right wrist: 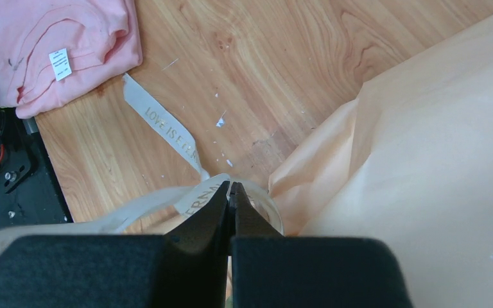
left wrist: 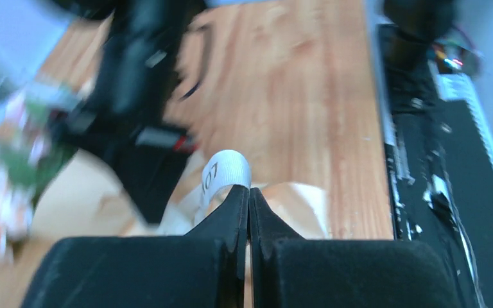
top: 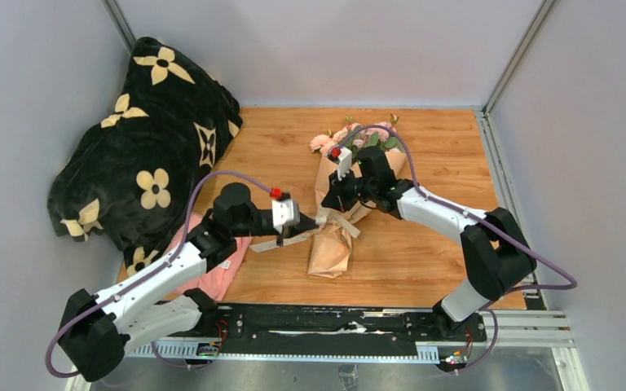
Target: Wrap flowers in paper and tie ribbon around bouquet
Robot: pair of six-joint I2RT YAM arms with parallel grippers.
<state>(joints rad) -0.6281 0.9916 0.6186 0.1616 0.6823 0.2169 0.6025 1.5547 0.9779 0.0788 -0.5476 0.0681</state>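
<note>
— Claw status?
— My left gripper is clamped on the ribbon; my right gripper pinches it too.
— Bouquet location?
— The bouquet lies flat on the table, between my arms.

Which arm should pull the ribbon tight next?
Probably left. The left tool pinches the ribbon beside the bouquet, with room toward the pink cloth to pull into. The right tool also grips ribbon, but sits over the paper.
</note>
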